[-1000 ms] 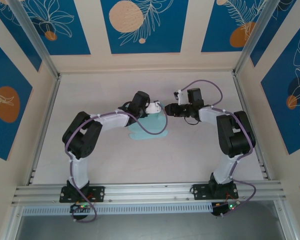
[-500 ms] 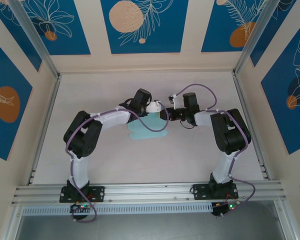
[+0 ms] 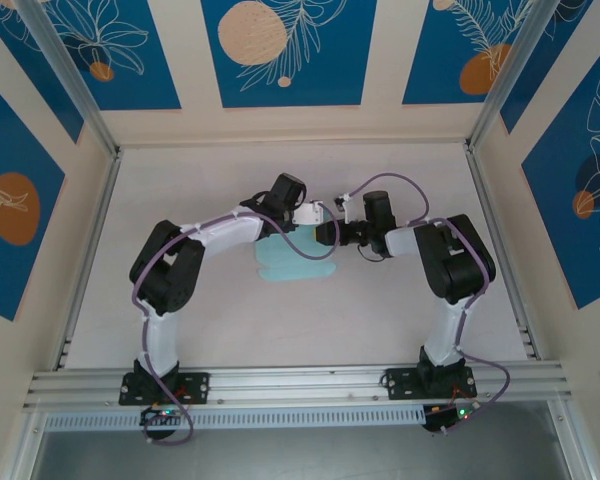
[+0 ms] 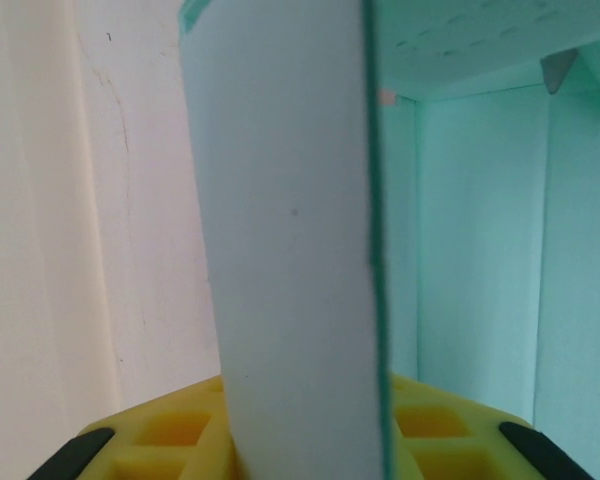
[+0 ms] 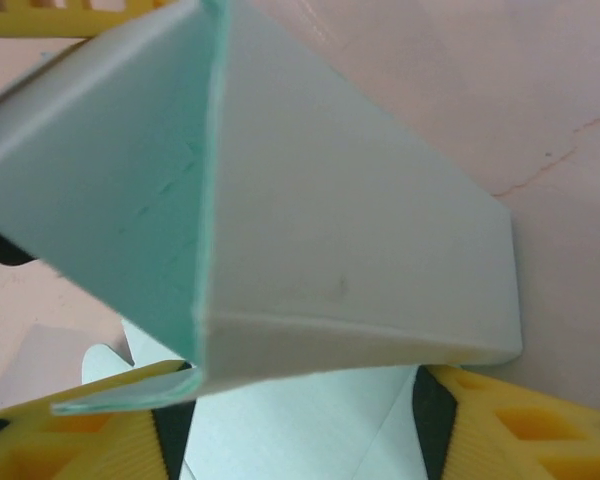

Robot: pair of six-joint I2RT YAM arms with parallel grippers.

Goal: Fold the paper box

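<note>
The paper box (image 3: 295, 262) lies part-folded near the middle of the table (image 3: 380, 310), between the two arms. The left gripper (image 3: 306, 214) pinches an upright panel of the box at its far edge. The right gripper (image 3: 326, 235) stands spread. A creased corner of the card sits between its yellow fingers (image 5: 525, 425); contact cannot be told.

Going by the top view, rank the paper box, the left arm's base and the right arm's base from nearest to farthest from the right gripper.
From the right gripper:
1. paper box, at its fingertips, mid-table.
2. right arm's base, near edge, right side.
3. left arm's base, near edge, left side.
</note>
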